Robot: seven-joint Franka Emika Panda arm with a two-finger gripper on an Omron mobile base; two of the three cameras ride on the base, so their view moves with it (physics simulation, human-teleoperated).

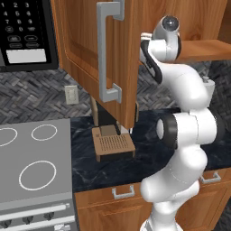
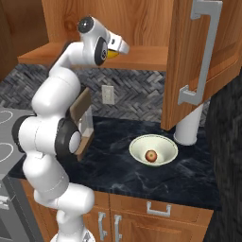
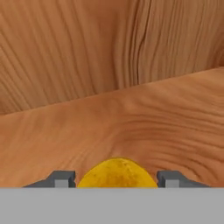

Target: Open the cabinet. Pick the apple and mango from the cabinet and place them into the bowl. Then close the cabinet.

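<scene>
Tool (image 3: 116, 179): closed round mango (image 3: 117, 174) on cabinet (image 2: 142, 56) shelf | apple (image 2: 151, 155) in bowl (image 2: 142, 142) | door open for reach

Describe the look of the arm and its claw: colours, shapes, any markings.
The arm is made of glossy white, rounded segments joined by dark grey to black round joints, with a dark cap at the wrist. No cables or markings show. In the hand view the claw has two small, blocky dark grey finger tips.

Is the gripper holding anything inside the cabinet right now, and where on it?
The mango, gripped across its sides between the two fingertips of the gripper, above the cabinet shelf.
</scene>
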